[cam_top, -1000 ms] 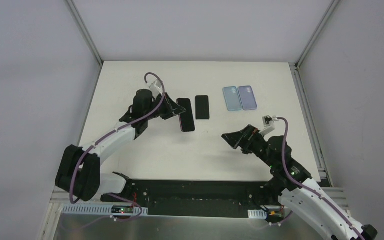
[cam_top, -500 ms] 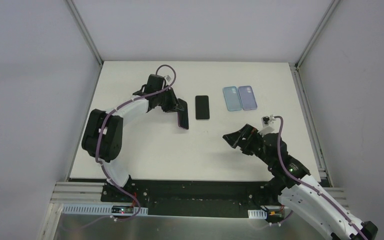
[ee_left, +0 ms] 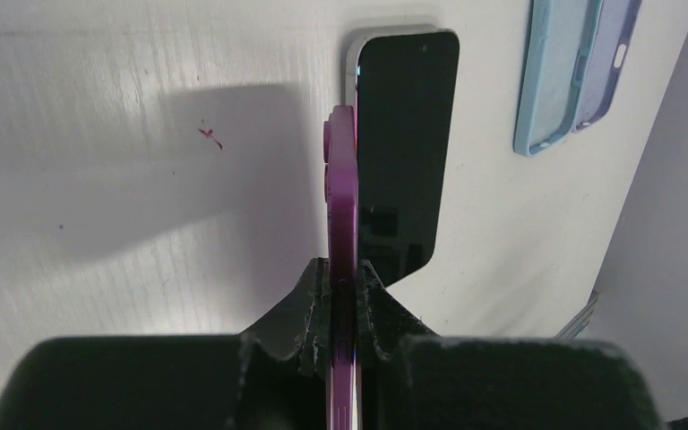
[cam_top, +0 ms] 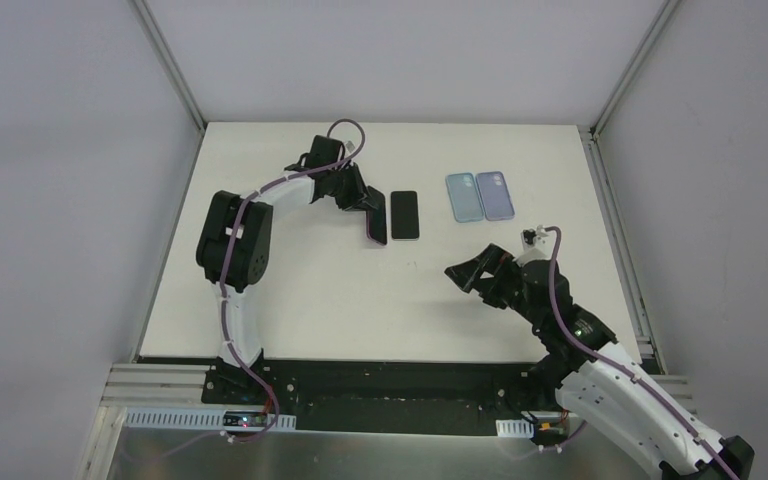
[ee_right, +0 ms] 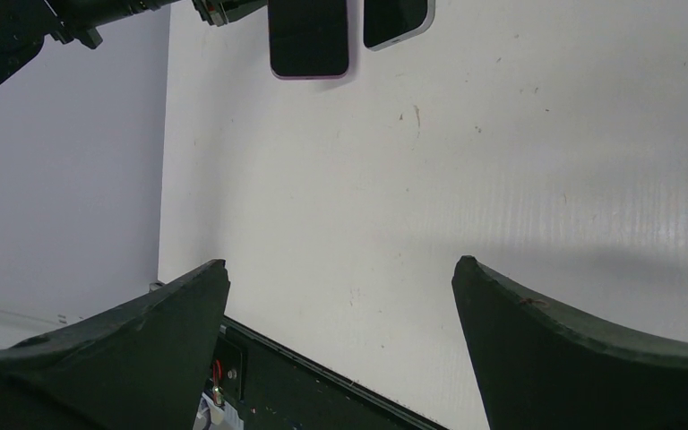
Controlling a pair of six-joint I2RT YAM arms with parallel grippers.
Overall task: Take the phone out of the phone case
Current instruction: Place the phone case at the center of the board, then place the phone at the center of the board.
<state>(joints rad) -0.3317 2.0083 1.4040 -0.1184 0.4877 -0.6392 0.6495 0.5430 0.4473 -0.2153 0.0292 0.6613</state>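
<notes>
Left claw clamped shut on bare phone, held on edge just beside 1 bare phone on worktop. Right claw wide open, empty. Step, as judged: setting phone down beside the other. Next: left claw must lay it flat and let go.

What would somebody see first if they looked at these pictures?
Probably the left gripper, pinched shut on a bare phone with a pink body and holding it turned on its edge, toward the table's far side. Right beside it a bare black phone lies flat, and further right an empty blue case and a purple case lie side by side. The right gripper hangs wide open nearer the front.
</notes>
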